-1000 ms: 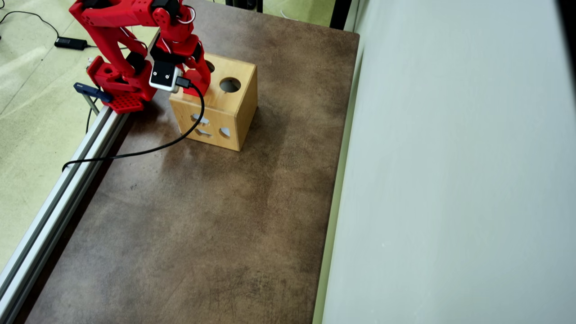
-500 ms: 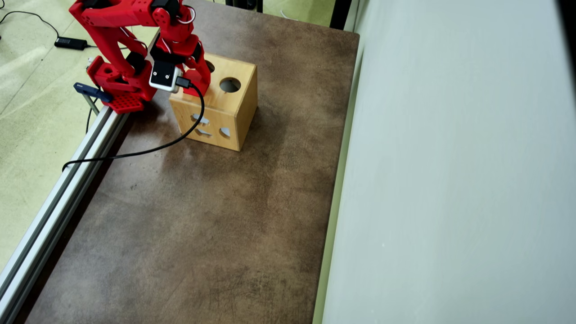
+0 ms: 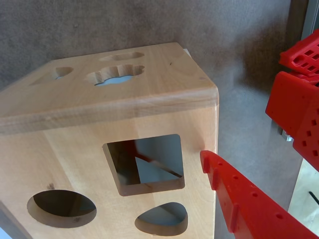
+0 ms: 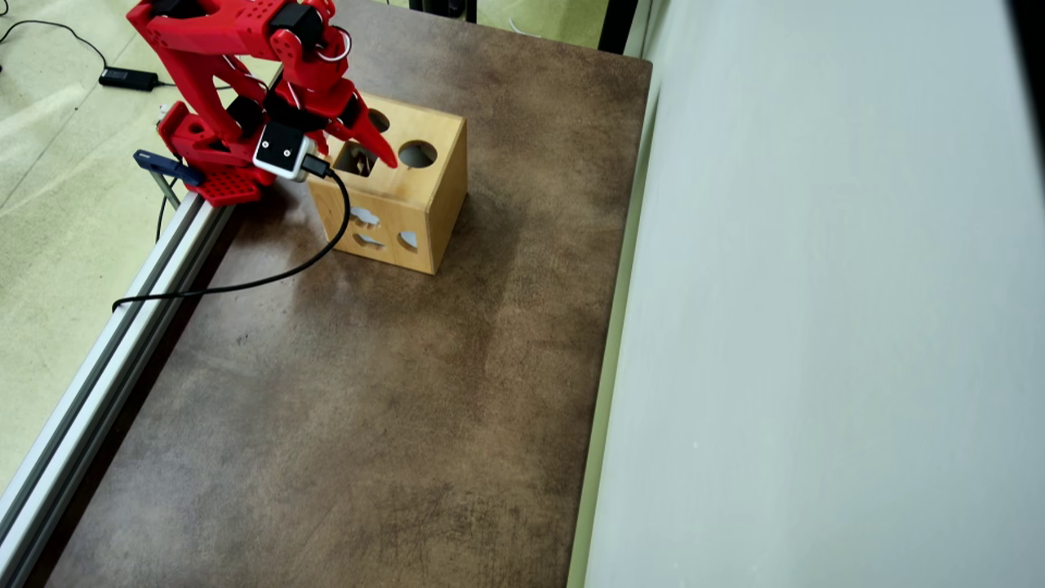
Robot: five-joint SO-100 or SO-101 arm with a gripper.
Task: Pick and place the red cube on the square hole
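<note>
The light wooden shape-sorter box (image 4: 408, 192) stands on the mottled brown bench (image 4: 367, 408) near its far left corner in the overhead view, just beside the red arm's base (image 4: 216, 163), which is fixed at the bench's left edge against the aluminium rail (image 4: 98, 384). The dark square hole (image 3: 144, 164) lies in the box's top face; in the wrist view it sits near the middle, with a round hole (image 3: 62, 208) to its lower left and a rounded heart-like hole (image 3: 162, 219) below it. Through the square opening a pale sloping shape shows inside the box.

The red jaws (image 4: 371, 155) hang over the top face right at the square hole (image 4: 356, 159). In the wrist view only one red toothed finger (image 3: 239, 199) shows, beside the hole's right edge and holding nothing; whether the jaws are spread or closed I cannot tell. A bit of the small red cube shows through the square hole in the wrist view. A black cable (image 4: 269, 278) trails from the wrist camera (image 4: 277, 151) across the bench to the rail.
</note>
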